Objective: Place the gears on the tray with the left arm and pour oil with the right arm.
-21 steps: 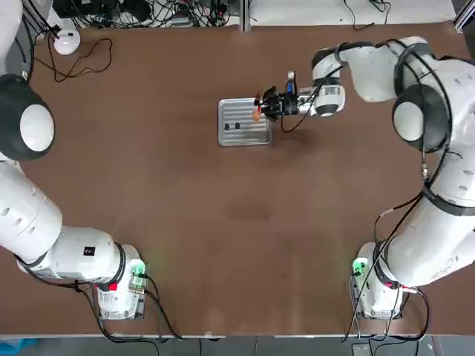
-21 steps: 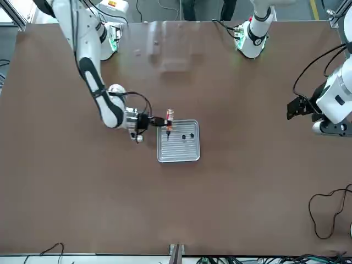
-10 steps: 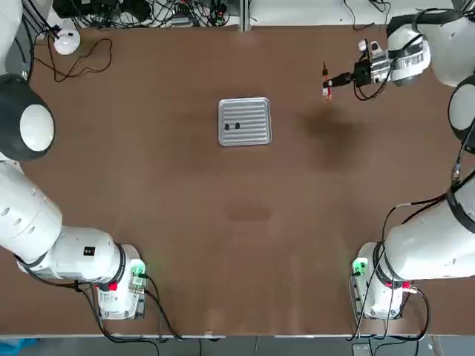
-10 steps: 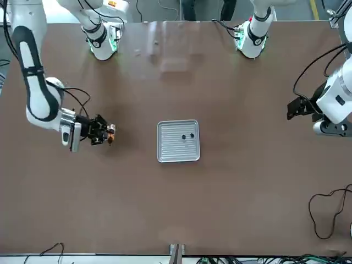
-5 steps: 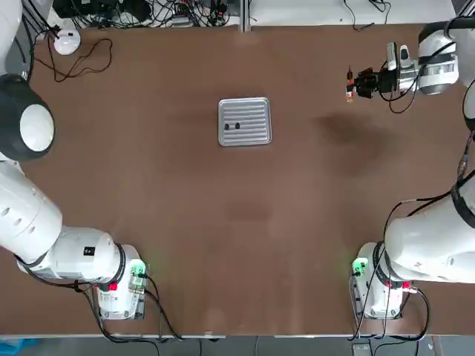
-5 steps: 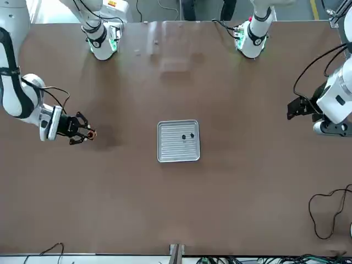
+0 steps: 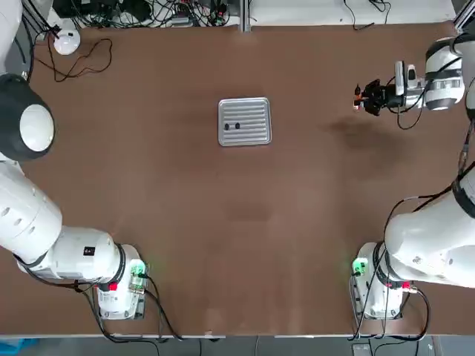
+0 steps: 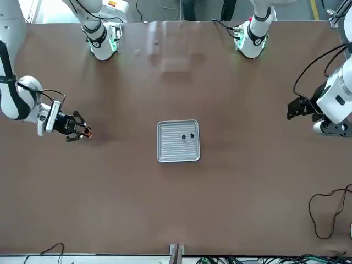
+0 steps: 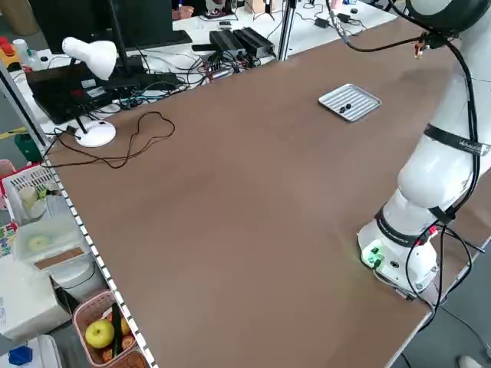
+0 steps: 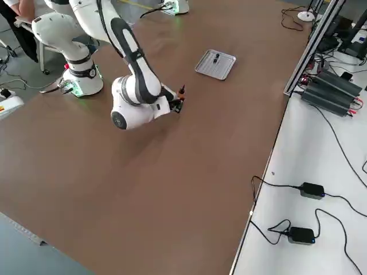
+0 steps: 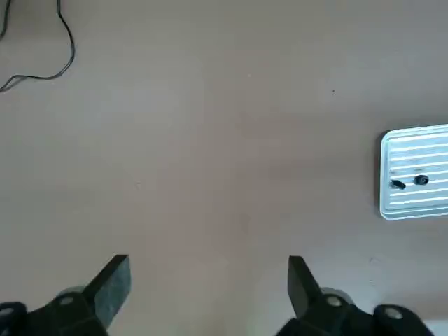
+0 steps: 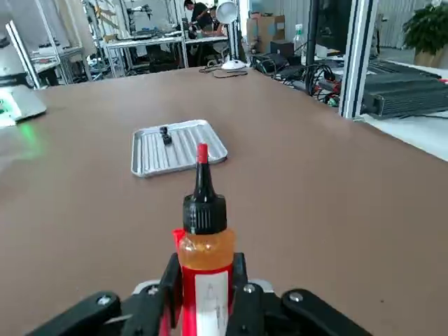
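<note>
Clamps the oil bottle (image 12: 208, 252) between the right fingers (image 12: 241, 276), with its red-tipped black nozzle pointing up. Holds it above the bench (image 7: 223, 222), well apart from the tray (image 7: 256, 119), to its right. Holds the left fingers (image 11: 115, 290) wide apart over the bench's left side. On the tray, left of its middle, shows both gears (image 7: 237, 126) (image 7: 227, 127), near each other.
</note>
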